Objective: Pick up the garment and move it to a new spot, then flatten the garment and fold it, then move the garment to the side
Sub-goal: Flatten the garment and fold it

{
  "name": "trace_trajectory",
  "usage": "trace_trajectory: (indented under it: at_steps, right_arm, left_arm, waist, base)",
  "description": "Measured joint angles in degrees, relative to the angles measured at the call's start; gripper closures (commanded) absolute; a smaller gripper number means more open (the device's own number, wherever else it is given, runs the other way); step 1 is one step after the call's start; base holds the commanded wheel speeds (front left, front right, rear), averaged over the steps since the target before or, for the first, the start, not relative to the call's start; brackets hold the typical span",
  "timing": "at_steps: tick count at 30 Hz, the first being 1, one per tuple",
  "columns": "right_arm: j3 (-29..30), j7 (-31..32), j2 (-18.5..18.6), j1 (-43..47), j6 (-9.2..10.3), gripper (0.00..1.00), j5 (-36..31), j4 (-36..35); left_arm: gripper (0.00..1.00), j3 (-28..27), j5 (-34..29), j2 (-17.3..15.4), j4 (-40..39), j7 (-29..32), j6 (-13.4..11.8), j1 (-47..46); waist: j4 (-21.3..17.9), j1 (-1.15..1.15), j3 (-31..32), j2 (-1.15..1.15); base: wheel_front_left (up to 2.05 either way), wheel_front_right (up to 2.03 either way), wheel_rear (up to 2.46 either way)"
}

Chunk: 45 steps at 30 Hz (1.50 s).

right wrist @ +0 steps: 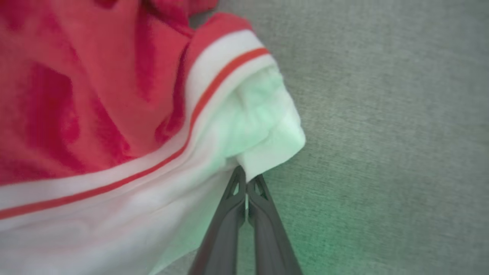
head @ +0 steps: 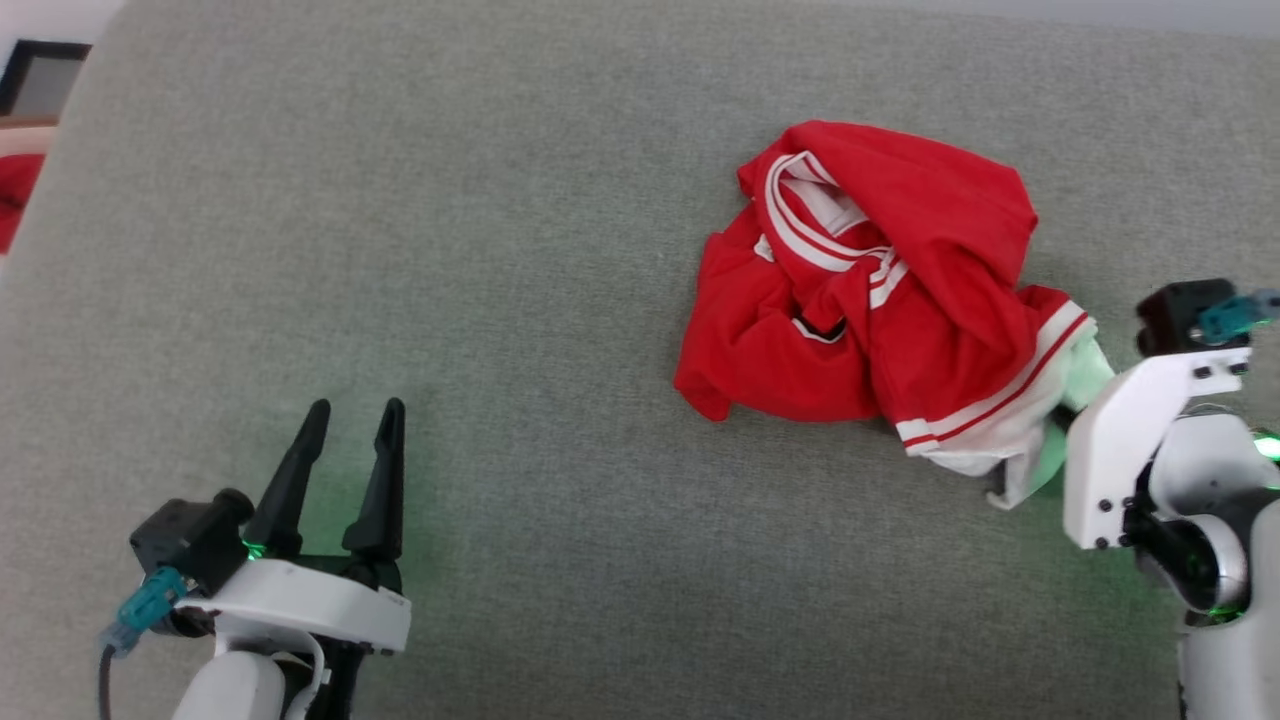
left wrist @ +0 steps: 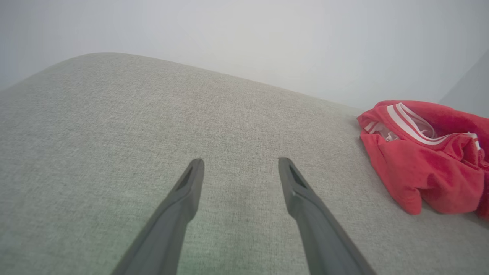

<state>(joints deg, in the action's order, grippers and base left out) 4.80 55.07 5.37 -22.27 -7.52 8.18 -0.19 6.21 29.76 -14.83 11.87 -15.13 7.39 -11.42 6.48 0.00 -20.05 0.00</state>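
Surface: grey woven fabric spreads flat across the whole head view, tinted green by the lamps near both wrists.
Left claw: the left gripper sits at the lower left of the head view with its fingers spread well apart and nothing between them. Its own wrist view shows only bare grey weave in the gap, and I can't tell whether the tips touch it.
Right claw: over at the right edge, the right gripper is pinched tight, its fingers pressed together on a fold of the white sleeve.
Garment: the garment lies in a crumpled red heap right of centre, its striped neck trim facing up and the sleeve trailing to the lower right, into that grip.
Far edge: a red cloth scrap lies off the surface at the far upper left, with a dark frame above it.
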Motion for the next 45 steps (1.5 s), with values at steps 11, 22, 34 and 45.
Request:
trace_trajectory:
  at_steps: [11, 22, 34, 45]
  right_arm:
    - [9.60, -3.85, 3.32, -0.44, 0.01, 1.00, -1.64, -3.61]
    - [24.57, -13.30, 2.82, -4.00, 0.00, 1.00, -5.32, -1.78]
    - [27.98, -24.13, 0.76, -4.60, 0.00, 0.04, -8.27, 9.69]
    - [25.35, -32.59, 0.30, -1.22, 0.01, 0.00, -3.18, 5.72]
  left_arm:
    - [0.00, 0.30, 0.56, -1.90, -1.46, -0.01, 0.01, 0.02]
    - [0.00, 0.78, 1.48, -3.31, -2.02, 0.00, 0.01, -1.48]
    - [0.00, 1.10, 2.13, -4.26, -0.96, 0.00, 0.01, -2.15]
    - [0.00, 4.07, 4.64, -11.57, -2.21, 0.00, 0.01, -5.43]
  waist:
    - [-2.24, 0.00, -0.87, 0.00]
    - [-2.13, 0.00, -3.81, 0.00]
    - [-1.64, 0.00, -3.18, 0.00]
    - [-4.66, 0.00, 0.35, 0.00]
  base:
    - [0.00, 0.00, 0.00]
    - [0.00, 0.00, 0.00]
    - [0.00, 0.00, 0.00]
    - [0.00, 0.00, 0.00]
